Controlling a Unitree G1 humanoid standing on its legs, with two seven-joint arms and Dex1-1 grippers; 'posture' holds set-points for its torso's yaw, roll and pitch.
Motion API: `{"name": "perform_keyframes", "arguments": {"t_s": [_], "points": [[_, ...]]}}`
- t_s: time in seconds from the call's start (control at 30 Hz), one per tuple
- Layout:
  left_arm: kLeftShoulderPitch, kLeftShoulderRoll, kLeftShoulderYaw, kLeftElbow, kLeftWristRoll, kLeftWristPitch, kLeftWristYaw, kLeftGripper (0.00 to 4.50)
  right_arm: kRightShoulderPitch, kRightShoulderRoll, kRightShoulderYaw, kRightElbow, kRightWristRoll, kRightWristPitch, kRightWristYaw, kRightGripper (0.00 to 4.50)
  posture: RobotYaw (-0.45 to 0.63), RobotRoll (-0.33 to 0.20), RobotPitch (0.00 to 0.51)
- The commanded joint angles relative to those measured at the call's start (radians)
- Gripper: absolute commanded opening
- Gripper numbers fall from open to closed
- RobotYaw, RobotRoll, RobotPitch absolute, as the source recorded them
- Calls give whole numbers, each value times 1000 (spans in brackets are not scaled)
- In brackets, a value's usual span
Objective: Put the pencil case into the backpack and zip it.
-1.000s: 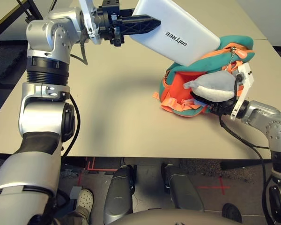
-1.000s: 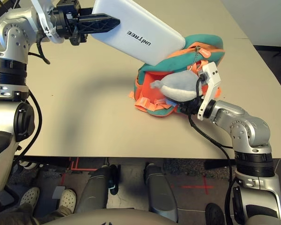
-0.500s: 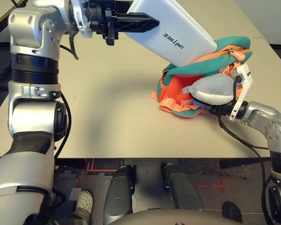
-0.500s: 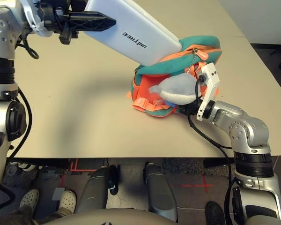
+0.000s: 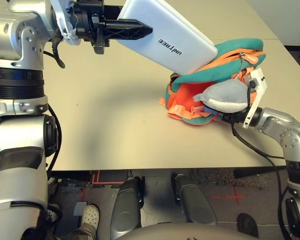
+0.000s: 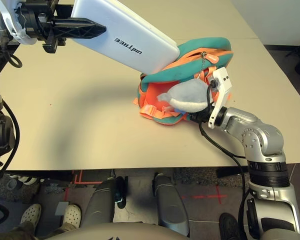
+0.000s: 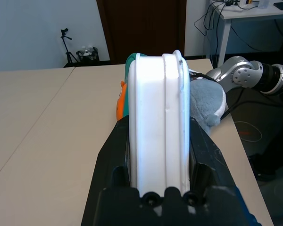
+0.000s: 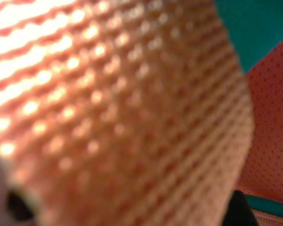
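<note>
Our pale table (image 5: 115,135) is big and flat. The left gripper (image 7: 159,141) pinches the pencil case (image 5: 167,37) by the teal and orange backpack (image 5: 195,77). If we push it crooked, it may catch on the rim and slip. It looks white and flat, with round corners. We can't tell how the right gripper (image 6: 200,115) is.

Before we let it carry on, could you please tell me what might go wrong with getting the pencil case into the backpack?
The white pencil case is tilted, its lower end at the backpack's teal rim, so it may catch there rather than enter. The left tool grips it from the far end, so a bump might twist it. The grey plush animal sits beside the orange opening and could get in the way.
</note>
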Motion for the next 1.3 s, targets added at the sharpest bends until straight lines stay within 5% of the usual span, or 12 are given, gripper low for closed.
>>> {"name": "perform_keyframes", "arguments": {"t_s": [0.03, 0.43, 0.57, 0.9, 1.3], "points": [[20, 13, 4, -26, -25, 13, -22, 1334, 17, -7, 25, 26, -31, 21, -3, 323, -128, 0, 178], [8, -17, -8, -14, -28, -4, -32, 1333, 23, -8, 25, 28, -39, 20, 2, 323, -128, 0, 174], [-17, -67, -42, 4, 1, -33, -12, 1333, 23, -10, 25, 30, -41, 20, 4, 323, -128, 0, 173], [39, -233, -203, 71, 250, -384, 95, 1331, 25, -13, 20, 29, -49, 24, 9, 322, -132, 0, 174], [74, -417, -223, 230, 287, -415, 146, 1330, 19, 4, 35, 37, -57, 20, 8, 322, -117, 0, 182]]}}
